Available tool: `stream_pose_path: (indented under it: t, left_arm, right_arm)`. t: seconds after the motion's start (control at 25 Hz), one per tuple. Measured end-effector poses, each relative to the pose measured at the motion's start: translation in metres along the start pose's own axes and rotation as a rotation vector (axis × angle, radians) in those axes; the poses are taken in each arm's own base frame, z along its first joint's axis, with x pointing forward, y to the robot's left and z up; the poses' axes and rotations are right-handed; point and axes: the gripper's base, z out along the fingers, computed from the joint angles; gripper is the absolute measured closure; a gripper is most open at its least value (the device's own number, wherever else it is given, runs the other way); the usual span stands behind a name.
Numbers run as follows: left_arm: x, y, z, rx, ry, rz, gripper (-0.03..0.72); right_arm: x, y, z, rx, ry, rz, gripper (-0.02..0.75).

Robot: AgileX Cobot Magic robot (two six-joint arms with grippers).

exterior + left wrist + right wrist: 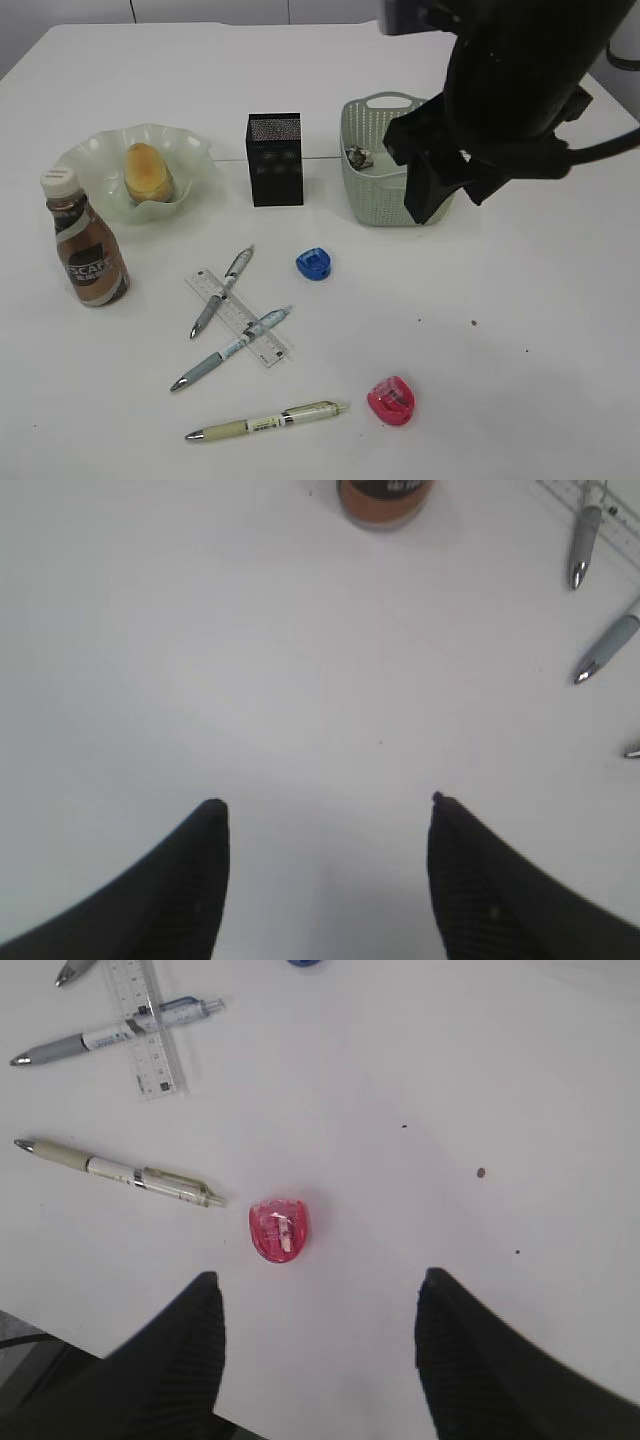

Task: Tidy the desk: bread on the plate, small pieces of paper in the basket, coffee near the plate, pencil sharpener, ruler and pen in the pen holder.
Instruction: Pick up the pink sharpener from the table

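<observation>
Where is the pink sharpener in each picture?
Exterior view: pink sharpener near the bottom edge, right of centre.
Left wrist view: not in it.
Right wrist view: centre, just above the jaws.
Shared landmark: the cream pen lying to its left.

The right arm [500,110] covers the basket's [372,150] right wall and far corner. A small crumpled thing [358,156] inside the basket is too small to identify. In the left wrist view, the coffee [385,498] is cut off by the top edge, and the pens [585,550] right of it run off-frame. The blue sharpener [308,962] barely shows.
</observation>
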Motion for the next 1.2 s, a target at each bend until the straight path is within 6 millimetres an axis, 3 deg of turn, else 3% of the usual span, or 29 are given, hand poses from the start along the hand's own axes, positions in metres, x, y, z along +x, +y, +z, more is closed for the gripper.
stream_pose_path:
  t: [0.2,0.48,0.8,1.0,1.2]
  left_arm:
    - [-0.001,0.000,-0.014,-0.013,0.073,0.012,0.229]
    - [0.010,0.002,-0.027,-0.038,0.220,0.025,0.230]
    - [0.023,-0.001,-0.053,0.008,0.104,0.044,0.245]
    - [0.033,-0.005,-0.064,0.044,0.080,0.048,0.290]
    - [0.039,-0.005,-0.070,0.047,0.068,0.049,0.302]
  right_arm:
    - [-0.006,-0.003,0.011,0.028,0.021,0.081,0.295]
    - [-0.006,-0.003,0.011,0.028,0.019,0.143,0.295]
    - [0.015,-0.003,0.038,0.021,0.141,0.155,0.295]
    - [0.032,0.017,0.055,0.008,0.176,0.041,0.295]
    - [0.035,0.038,0.068,-0.016,0.167,-0.020,0.295]
